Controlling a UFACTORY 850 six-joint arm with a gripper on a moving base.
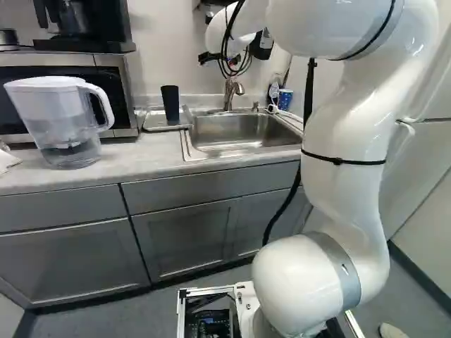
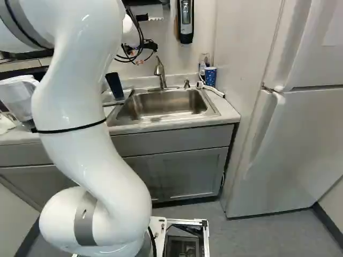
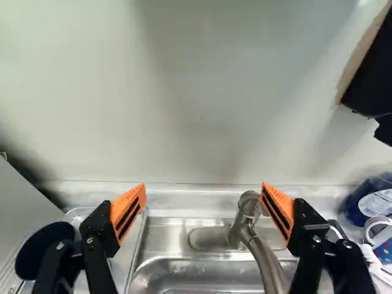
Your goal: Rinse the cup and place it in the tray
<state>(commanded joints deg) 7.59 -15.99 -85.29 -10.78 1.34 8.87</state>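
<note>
At the counter. We find the dark tumbler [image 1: 170, 104] upright in the shallow tray [image 1: 153, 126], just beside the sink [image 1: 232, 132]. The place makes sense to us: drips would land in the tray, and the basin is one short move away.

Gripper [image 3: 203, 191] is spread wide, a broad gap between its orange pads [image 3: 127, 211], nothing held. It hangs high over the back of the sink, facing the wall, the curved faucet [image 3: 264, 260] showing beyond and between the fingers, ungripped. We see no water running; whether the tumbler is wet, we cannot tell.

Our reading: the end of the job, cup rinsed and set down, or the start, cup waiting. The open, raised hand fits both. If done, we would just back the arm [image 1: 345, 148] off, keeping the fingers high to miss the spout. If not, approach the tumbler with fingers either side, close gently, lift straight. It is tall and narrow, so a sideways nudge could topple it.

Blue patterned cup [image 2: 210, 76] stands at the sink's other side, by the white hose-like piece [image 2: 210, 89]; we leave it alone. Water pitcher [image 1: 63, 120] sits well apart from the basin, out of the working path.
</note>
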